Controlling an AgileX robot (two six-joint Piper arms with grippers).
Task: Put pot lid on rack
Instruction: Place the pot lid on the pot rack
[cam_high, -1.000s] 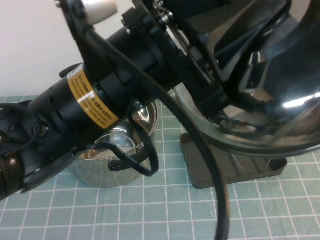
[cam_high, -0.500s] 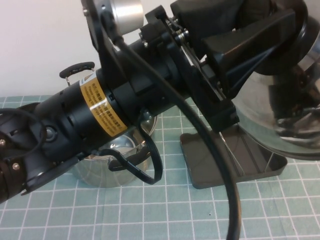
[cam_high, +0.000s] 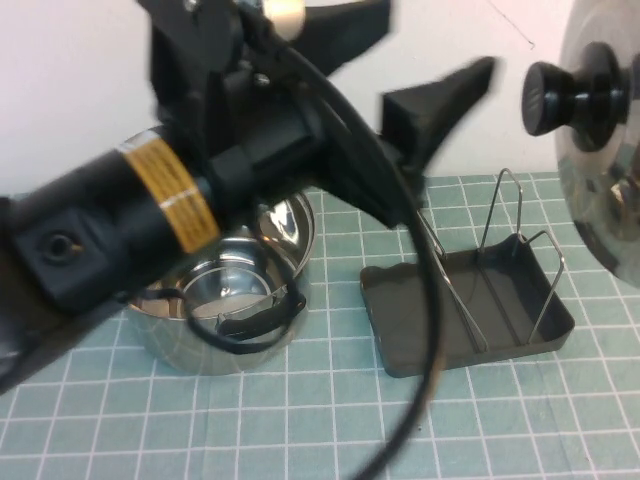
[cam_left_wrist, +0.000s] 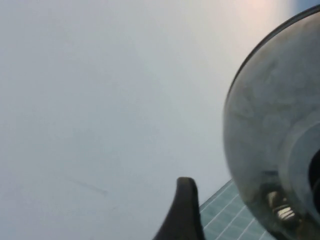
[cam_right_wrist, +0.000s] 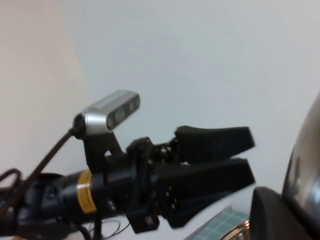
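Steel of the pot lid (cam_high: 605, 170) now shows at the right edge of the high view, held upright in the air with its black knob (cam_high: 563, 96) facing left; half a second ago our left gripper (cam_high: 415, 75) was clamped on that knob. We see this gripper has let go and pulled back left, fingers apart and empty. The lid hangs above and right of the rack (cam_high: 467, 309), clear of the wire loops (cam_high: 505, 215). Our right gripper (cam_right_wrist: 280, 212) is beside the lid, shut on its rim.

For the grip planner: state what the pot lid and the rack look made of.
Pot lid: polished steel, mirror reflections; black knob, probably plastic. Rack: matte dark grey tray, likely plastic, with thin metal wire loops. Left gripper open near the lid; right gripper shut on its rim.
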